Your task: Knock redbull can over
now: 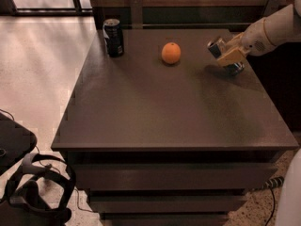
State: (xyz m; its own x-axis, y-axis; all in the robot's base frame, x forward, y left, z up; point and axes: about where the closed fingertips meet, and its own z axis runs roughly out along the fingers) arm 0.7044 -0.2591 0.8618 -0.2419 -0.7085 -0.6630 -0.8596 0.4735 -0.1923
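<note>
The redbull can (216, 46), slim and blue-silver, is at the table's right back part. It leans to the left, its silver top pointing up-left and its lower end (234, 68) down at the tabletop. My gripper (229, 56) comes in from the right on a white arm and is shut across the can's middle. Its tan fingers (230, 57) hide the can's mid section.
An orange (171, 52) lies left of the can, on the dark table (155, 112). A shorter black can (113, 37) stands at the back left corner. A wall rail runs behind the table. A headset (37, 192) and cables lie on the floor at the lower left.
</note>
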